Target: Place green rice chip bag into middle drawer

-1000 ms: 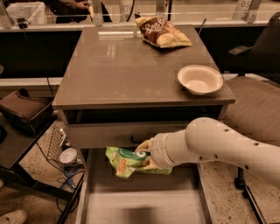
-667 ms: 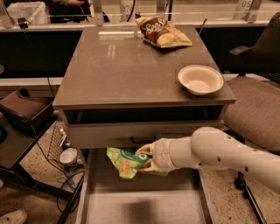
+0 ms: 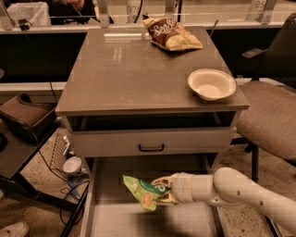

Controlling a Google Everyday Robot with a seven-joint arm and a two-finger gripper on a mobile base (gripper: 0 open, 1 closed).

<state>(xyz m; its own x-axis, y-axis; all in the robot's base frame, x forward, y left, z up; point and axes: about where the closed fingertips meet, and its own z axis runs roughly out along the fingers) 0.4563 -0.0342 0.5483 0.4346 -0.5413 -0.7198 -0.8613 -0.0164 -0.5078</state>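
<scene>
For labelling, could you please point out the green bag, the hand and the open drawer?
green bag (image 3: 138, 192): camera view, its printed front.
drawer (image 3: 115, 221): camera view, its bare floor.
hand (image 3: 161, 192): camera view, between fingertips, above the drawer, holding the bag.

The brown-and-yellow chip bag (image 3: 172, 33) at the upper middle of the frame, lying on the far edge of the desk (image 3: 125, 69), carries large white lettering. It begins "Sea S", and the rest curves out of sight. Along the top edge, a pale tag (image 3: 259, 5) at the upper right shows "05". A second pale tag (image 3: 133, 7) at the upper middle bears digits too faint to read.

In the lower middle of the frame the pincer (image 3: 163, 190) pinches the green rice chip bag (image 3: 142, 192) — its round white logo is there, but no word on it is legible.
</scene>
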